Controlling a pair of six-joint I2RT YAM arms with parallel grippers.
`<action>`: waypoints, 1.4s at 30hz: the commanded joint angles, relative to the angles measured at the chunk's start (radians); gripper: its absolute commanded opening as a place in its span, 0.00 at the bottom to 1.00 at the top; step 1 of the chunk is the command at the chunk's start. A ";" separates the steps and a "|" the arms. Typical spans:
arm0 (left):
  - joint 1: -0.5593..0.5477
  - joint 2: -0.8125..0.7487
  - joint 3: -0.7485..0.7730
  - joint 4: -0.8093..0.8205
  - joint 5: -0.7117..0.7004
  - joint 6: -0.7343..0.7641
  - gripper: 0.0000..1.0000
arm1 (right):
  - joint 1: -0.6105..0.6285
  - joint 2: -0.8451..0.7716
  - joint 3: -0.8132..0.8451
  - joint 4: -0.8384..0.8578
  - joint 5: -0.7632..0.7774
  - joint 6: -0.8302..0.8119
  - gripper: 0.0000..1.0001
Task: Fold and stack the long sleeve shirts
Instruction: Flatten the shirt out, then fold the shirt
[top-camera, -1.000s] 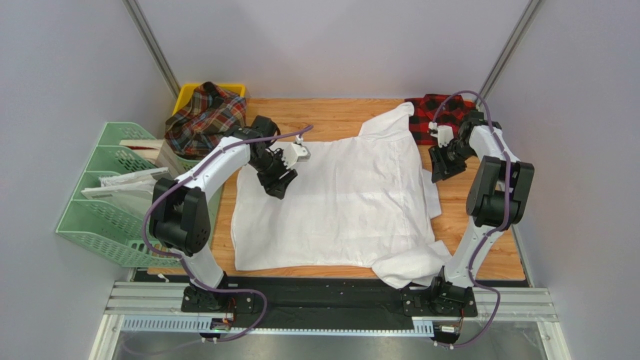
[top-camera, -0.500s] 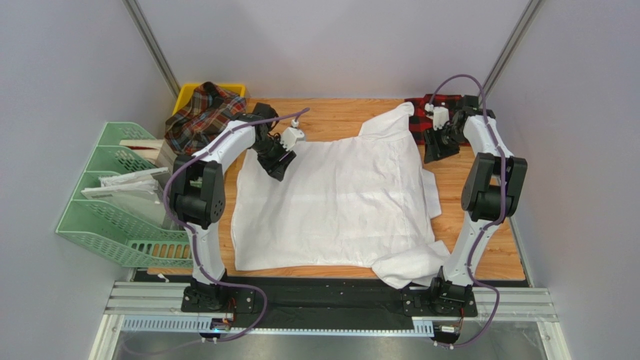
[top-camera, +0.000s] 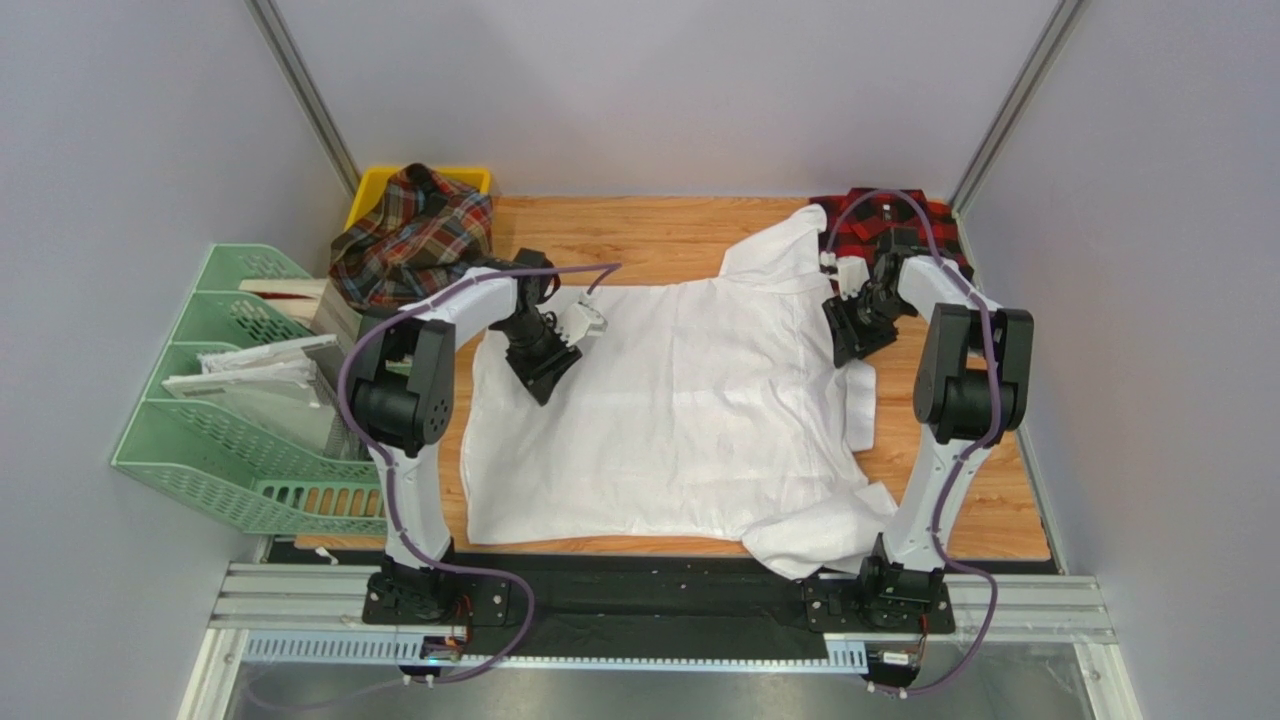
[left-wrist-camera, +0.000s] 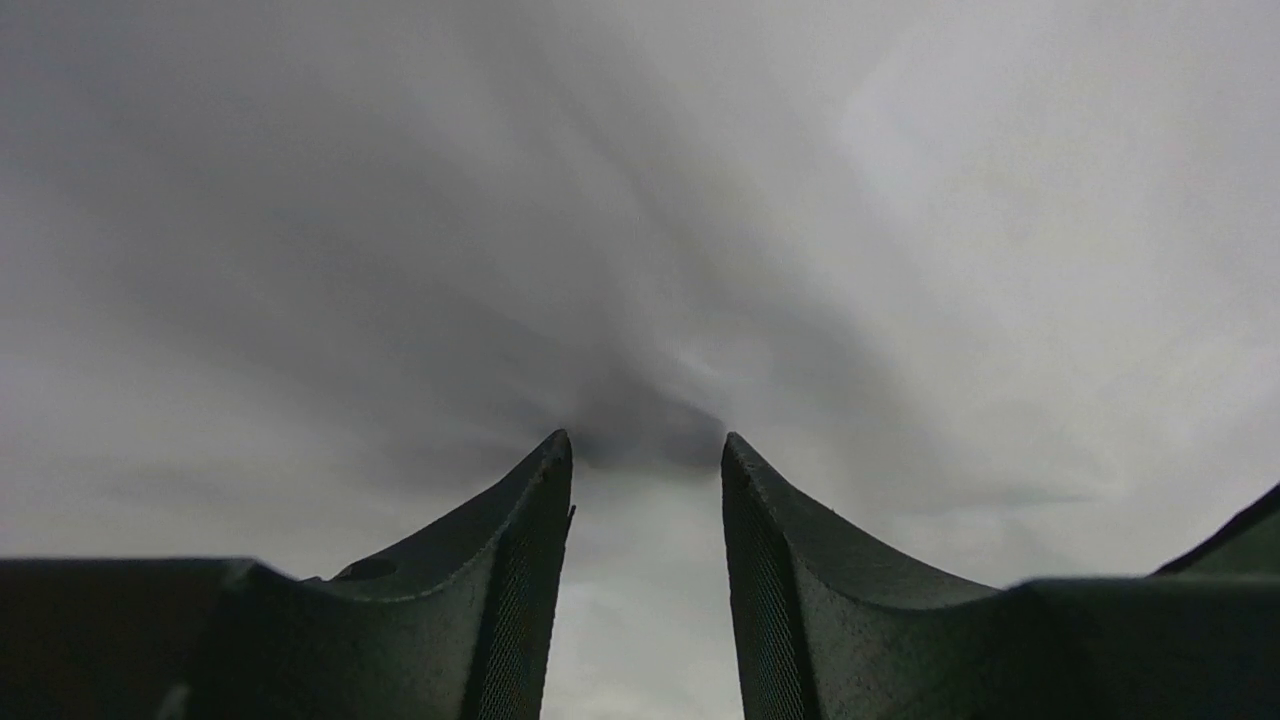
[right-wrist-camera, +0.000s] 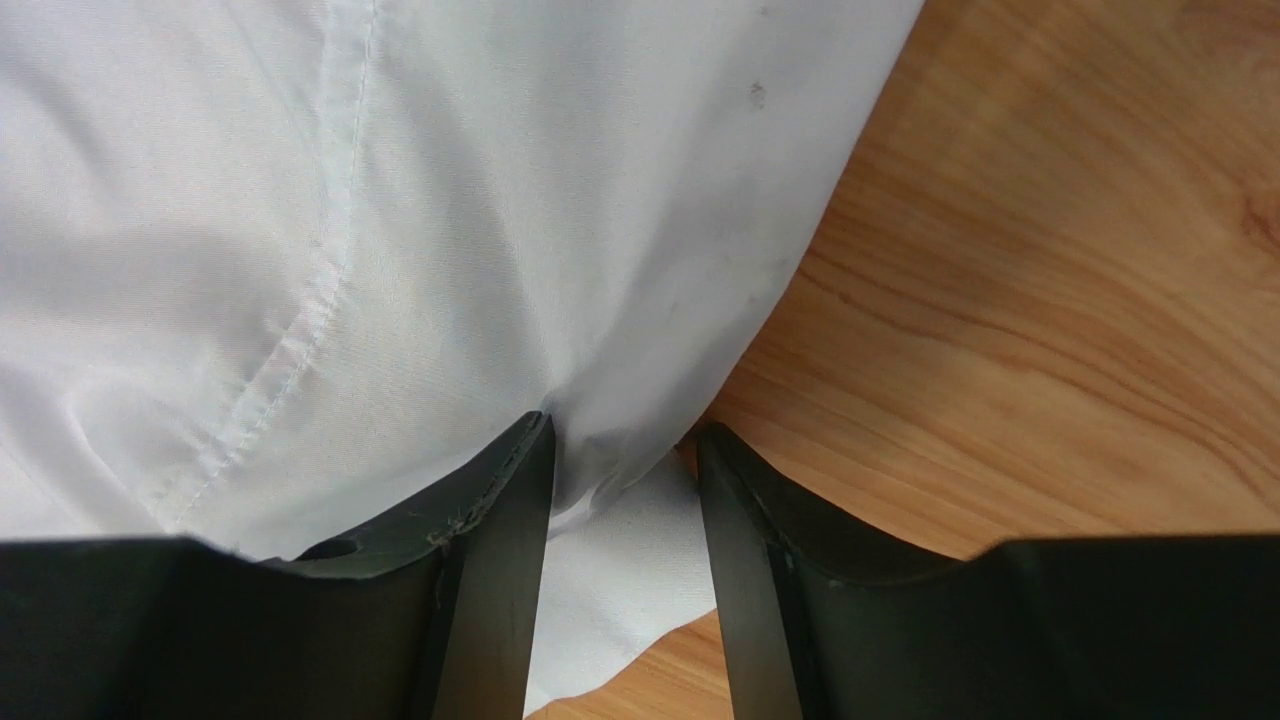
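The large white shirt (top-camera: 676, 398) lies spread flat over the middle of the table, with a bunched part (top-camera: 819, 533) at the near right. My left gripper (top-camera: 543, 375) presses down on its left part, in from the edges; in the left wrist view (left-wrist-camera: 646, 443) its jaws stand a little apart with white cloth (left-wrist-camera: 646, 600) between them. My right gripper (top-camera: 840, 345) is at the shirt's far right edge; its jaws (right-wrist-camera: 624, 435) stand a little apart around a puckered fold of the white cloth (right-wrist-camera: 451, 225). The red-and-black checked shirt (top-camera: 890, 218) lies at the back right. The tartan shirt (top-camera: 413, 233) sits at the back left.
The tartan shirt rests in a yellow bin (top-camera: 473, 179). Green tray racks (top-camera: 211, 428) with white paper sheets (top-camera: 248, 368) stand off the table's left edge. Bare wood (top-camera: 661, 233) shows at the back, and in the right wrist view (right-wrist-camera: 1052, 300) beside the shirt's edge.
My left gripper moved down onto the white shirt's left part, in from the edges. My right gripper moved left from the checked shirt to the white shirt's right edge.
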 joint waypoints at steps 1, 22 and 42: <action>-0.007 -0.075 -0.107 -0.010 -0.012 0.048 0.46 | -0.003 -0.056 -0.150 0.013 0.053 -0.055 0.47; 0.227 0.131 0.577 -0.011 0.181 -0.025 0.77 | -0.003 0.135 0.477 0.044 -0.275 0.268 0.66; 0.230 0.327 0.648 -0.023 -0.006 0.174 0.60 | 0.021 0.261 0.466 0.137 -0.248 0.293 0.60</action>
